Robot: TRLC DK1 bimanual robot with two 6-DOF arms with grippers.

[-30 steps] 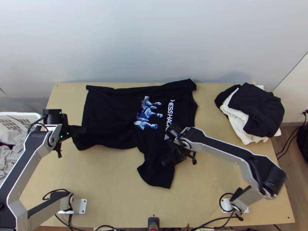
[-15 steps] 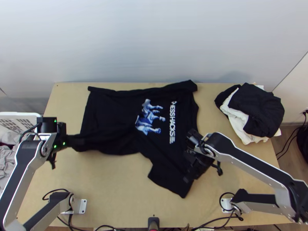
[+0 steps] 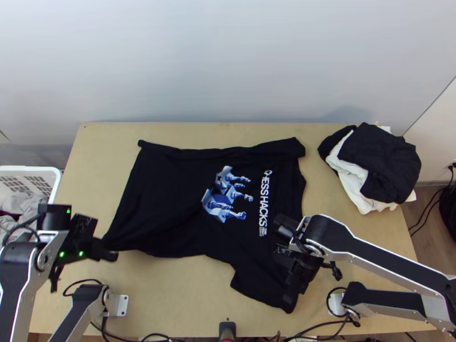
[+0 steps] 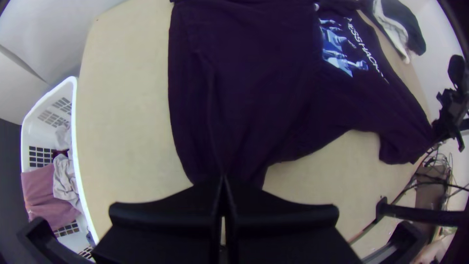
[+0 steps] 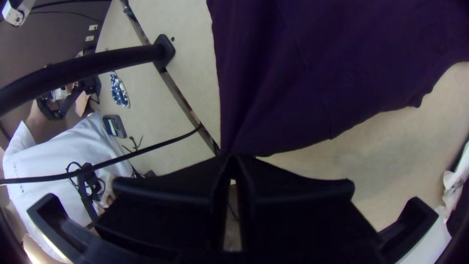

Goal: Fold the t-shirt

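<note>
In the top view the black t-shirt (image 3: 171, 194) lies spread on the table with its blue and white print up, the hem side to the left. My left gripper (image 3: 109, 251) stands at its lower left corner; in the left wrist view the left gripper (image 4: 223, 180) is shut on gathered cloth of the t-shirt (image 4: 254, 88). Over the sleeve pointing to the near edge is my right gripper (image 3: 289, 293). The right wrist view has the right gripper (image 5: 231, 159) shut on the edge of the t-shirt (image 5: 312, 73), which fans out in creases from the fingertips.
A pile of black and white clothes (image 3: 382, 162) lies at the table's far right corner. Off the left edge stands a white basket (image 3: 56, 181) holding laundry. Bare tabletop (image 3: 176, 296) shows between the t-shirt and the near edge.
Both grippers have moved toward the near edge, the right one also rightward at first. The t-shirt has slid along with them, nearer and slightly right, its far edge now away from the wall.
</note>
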